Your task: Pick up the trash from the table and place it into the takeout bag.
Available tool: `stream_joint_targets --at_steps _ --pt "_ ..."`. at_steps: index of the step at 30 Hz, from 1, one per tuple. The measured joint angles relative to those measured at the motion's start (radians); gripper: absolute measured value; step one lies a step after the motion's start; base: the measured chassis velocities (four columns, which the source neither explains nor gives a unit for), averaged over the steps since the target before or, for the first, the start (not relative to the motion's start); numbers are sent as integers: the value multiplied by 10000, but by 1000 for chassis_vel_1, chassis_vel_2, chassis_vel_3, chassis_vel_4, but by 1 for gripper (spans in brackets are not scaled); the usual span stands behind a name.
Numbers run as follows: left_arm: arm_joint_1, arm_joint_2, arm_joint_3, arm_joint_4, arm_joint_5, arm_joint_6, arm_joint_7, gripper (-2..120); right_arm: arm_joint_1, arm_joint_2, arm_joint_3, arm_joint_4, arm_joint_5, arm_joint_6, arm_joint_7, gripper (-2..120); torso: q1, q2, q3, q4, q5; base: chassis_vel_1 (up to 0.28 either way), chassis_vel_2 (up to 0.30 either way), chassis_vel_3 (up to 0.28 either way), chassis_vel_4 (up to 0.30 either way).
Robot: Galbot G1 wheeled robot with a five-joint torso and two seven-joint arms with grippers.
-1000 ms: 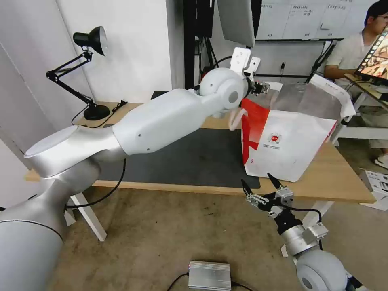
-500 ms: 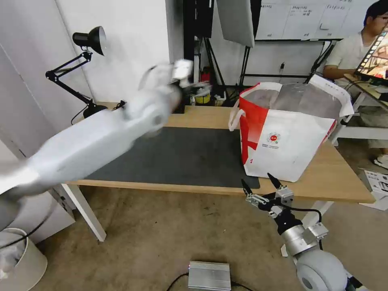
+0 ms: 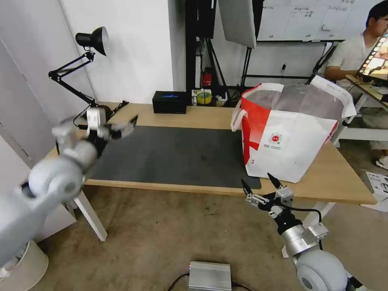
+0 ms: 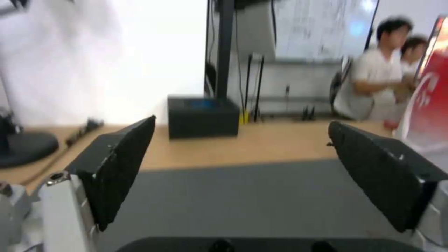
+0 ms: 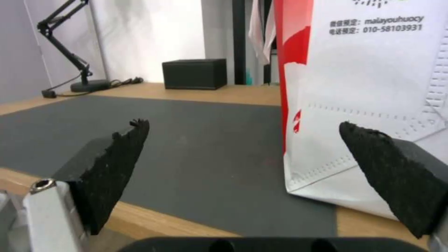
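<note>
Bright even indoor light; left wrist view motion-blurred.

Takeout bag (image 3: 293, 137): large, boxy, white with a red side panel, small round red logo and silver foil lining. It stands upright with its mouth open on the right part of the light wood worktop (image 3: 202, 117), one corner resting on the dark grey mat (image 3: 173, 157).

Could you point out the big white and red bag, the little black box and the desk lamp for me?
takeout bag (image 3: 291, 151): head view, white front panel.
black box (image 3: 169, 102): head view, front face.
desk lamp (image 3: 93, 39): head view, black shade.
</note>
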Motion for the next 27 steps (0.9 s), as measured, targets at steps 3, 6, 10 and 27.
stream_joint_targets --at_steps 3,6,10,27 --pt "831 -566 -625 87 600 -647 394 100 0 0 0 0 0 0 1 100 0 -1 0 -1 -18 0 0 0 0" --pt "1543 -1151 -1184 244 1207 -1238 745 100 0 0 0 0 0 0 1 100 -1 0 0 2 -5 0 0 0 0" --pt "2601 -2017 -1910 375 1919 -1812 1082 100 0 0 -1 0 0 0 -1 100 1 0 1 0 -6 0 0 0 0" --pt "5636 -5086 -3098 601 4560 -4112 2407 100 0 0 0 0 0 0 0 100 1 0 0 3 -9 0 0 0 0"
